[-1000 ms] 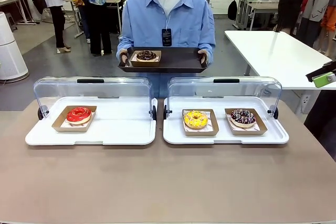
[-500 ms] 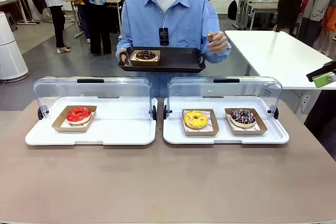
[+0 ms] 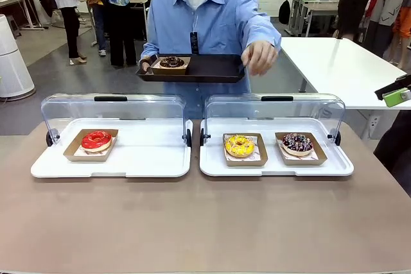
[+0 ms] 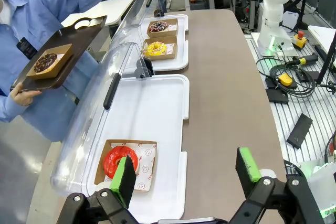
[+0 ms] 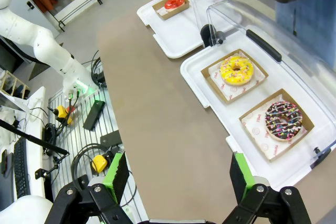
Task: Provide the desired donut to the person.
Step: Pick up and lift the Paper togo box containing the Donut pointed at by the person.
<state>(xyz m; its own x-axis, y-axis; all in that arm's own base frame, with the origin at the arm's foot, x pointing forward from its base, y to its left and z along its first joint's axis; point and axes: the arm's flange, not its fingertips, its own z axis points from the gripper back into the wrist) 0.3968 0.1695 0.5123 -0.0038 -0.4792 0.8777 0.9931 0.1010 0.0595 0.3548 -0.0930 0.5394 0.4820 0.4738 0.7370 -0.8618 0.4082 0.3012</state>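
**Writing.** None is legible: the red print on the paper liners and the dark badge [image 3: 194, 42] worn by the person [image 3: 205, 24] are too small to read.

**Count.** There are four donuts, each in its own brown cardboard tray. Two white display cases with raised clear lids stand side by side on the tabletop [image 3: 205, 222].
- The left case [image 3: 160, 162] holds one red donut [image 3: 96, 139].
- The right case [image 3: 270, 166] holds a yellow donut [image 3: 239, 145] and, beside it, a sprinkled chocolate donut [image 3: 297, 142].
- The fourth, a chocolate donut [image 3: 171, 62], sits on the single dark serving tray [image 3: 212, 68] at the far side.

**Pose.** The person's holding hand [image 3: 146, 65] grips that tray. The person's free hand [image 3: 260, 56] is extended forward above the right case's lid. The robot's left hand [image 4: 186, 169] is open and empty, raised off to the side of the left case. The robot's right hand [image 5: 177, 174] is open and empty, high above the tabletop beside the right case.
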